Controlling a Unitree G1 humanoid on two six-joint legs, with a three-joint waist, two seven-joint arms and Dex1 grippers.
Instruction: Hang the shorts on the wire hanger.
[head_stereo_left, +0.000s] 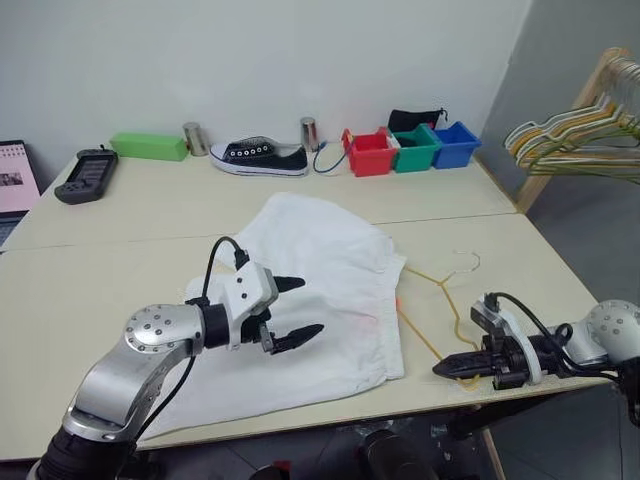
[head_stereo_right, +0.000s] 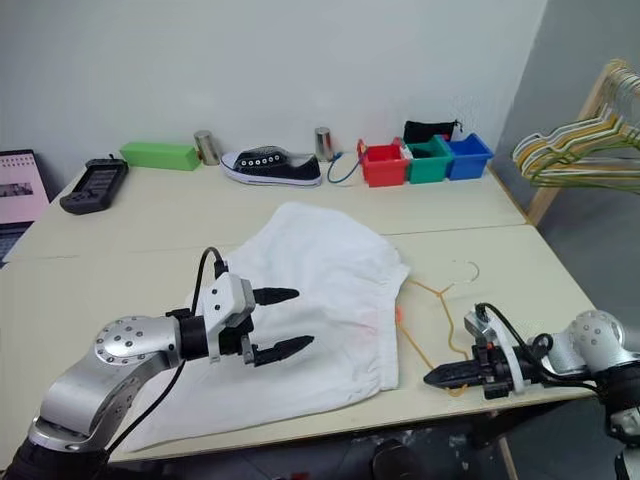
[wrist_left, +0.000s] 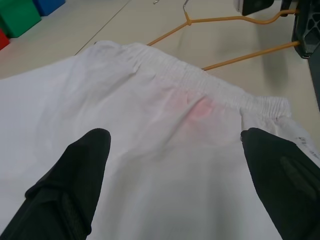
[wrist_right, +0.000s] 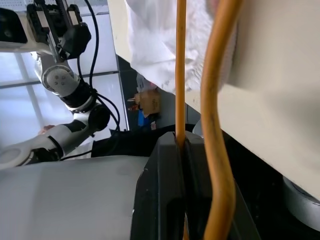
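Note:
The white shorts (head_stereo_left: 320, 290) lie spread flat on the table, their gathered waistband (wrist_left: 200, 80) facing right and a faint pink patch showing through the cloth. The yellowish wire hanger (head_stereo_left: 440, 285) lies just right of the waistband, its hook (head_stereo_left: 465, 262) pointing to the far side. At the table's near right edge my right gripper (head_stereo_left: 447, 369) is shut on the hanger's wire (wrist_right: 181, 75), which runs between its fingers (wrist_right: 165, 190). My left gripper (head_stereo_left: 308, 306) hovers open over the middle of the shorts, with nothing between its fingers (wrist_left: 85, 165).
Along the far edge stand red (head_stereo_left: 370, 152), green (head_stereo_left: 415, 148) and blue (head_stereo_left: 455, 143) bins, a black sneaker (head_stereo_left: 260, 156), two metal cans, a green box (head_stereo_left: 148, 146) and a handheld device (head_stereo_left: 87, 175). A rack of striped hangers (head_stereo_left: 580, 140) stands past the table's right side.

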